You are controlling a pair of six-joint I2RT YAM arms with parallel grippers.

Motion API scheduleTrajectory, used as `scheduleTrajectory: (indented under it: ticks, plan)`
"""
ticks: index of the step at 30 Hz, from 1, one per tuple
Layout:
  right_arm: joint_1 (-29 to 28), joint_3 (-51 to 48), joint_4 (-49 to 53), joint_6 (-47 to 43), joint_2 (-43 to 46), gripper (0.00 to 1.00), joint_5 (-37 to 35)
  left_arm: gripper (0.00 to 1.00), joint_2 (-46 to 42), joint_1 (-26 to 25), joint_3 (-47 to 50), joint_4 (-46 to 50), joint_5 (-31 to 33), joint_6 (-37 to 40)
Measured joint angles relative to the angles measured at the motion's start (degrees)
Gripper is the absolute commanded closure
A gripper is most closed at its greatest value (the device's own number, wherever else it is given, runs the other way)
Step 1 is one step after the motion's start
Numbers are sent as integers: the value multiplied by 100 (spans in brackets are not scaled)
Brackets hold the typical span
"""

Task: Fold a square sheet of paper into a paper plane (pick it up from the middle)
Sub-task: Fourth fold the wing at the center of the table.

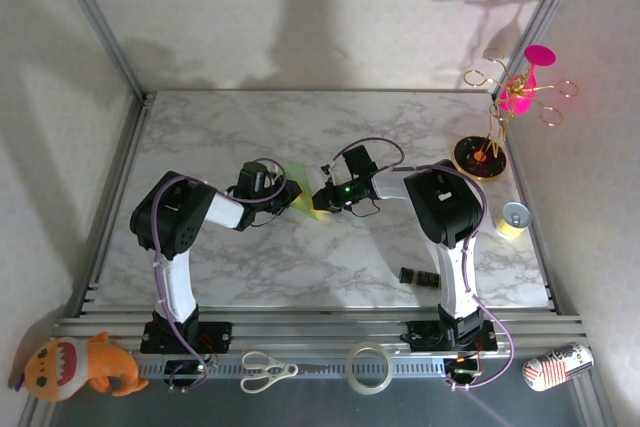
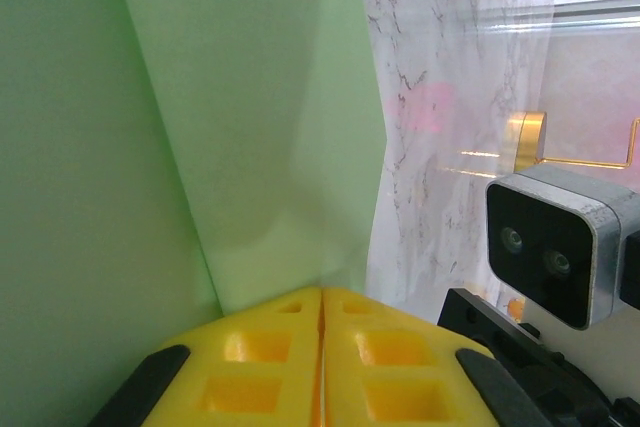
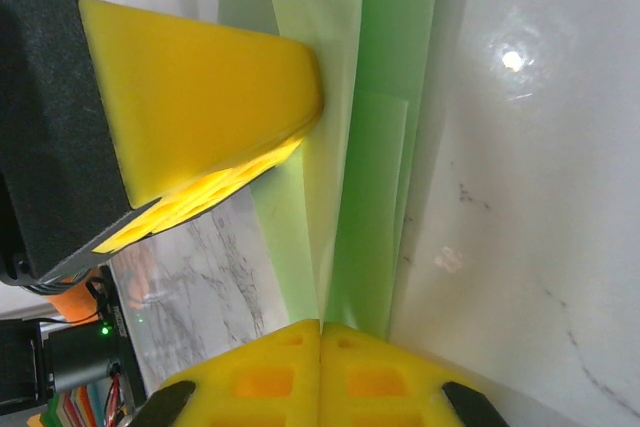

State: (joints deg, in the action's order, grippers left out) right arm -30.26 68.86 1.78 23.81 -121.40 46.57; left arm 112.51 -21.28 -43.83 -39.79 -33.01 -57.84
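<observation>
The left gripper (image 2: 322,295) is clamped tight on one edge of the paper (image 2: 250,127), and the right gripper (image 3: 320,327) is likewise pinched onto the opposite end. The green sheet therefore spans between them over the middle of the marble table (image 1: 300,137); whether it touches the table I cannot tell. Creases and overlapping layers show it is partly folded. It looks light, thin and limp, likely to sag, slip or tear if pulled unevenly. I judge the firmest hold to be on the layered crease near its middle, not on a single loose flap.
</observation>
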Motion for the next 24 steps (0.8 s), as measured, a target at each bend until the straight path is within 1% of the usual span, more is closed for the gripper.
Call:
scheduleTrajectory:
  ticks: [6,11,16,21,24]
  plan:
    - [0,15,26,13,2,88,15,91,0,0,-66,142,2,0]
    - [0,-24,-52,109,59,82,61,91,0,0,-131,284,4,17]
    - [31,-162,-22,155,297,74,-236,91,0,0,-201,422,37,28]
    - [160,-389,190,216,684,74,-763,91,0,0,-247,509,46,44]
    - [186,-437,214,201,876,77,-907,91,0,0,-258,535,46,44]
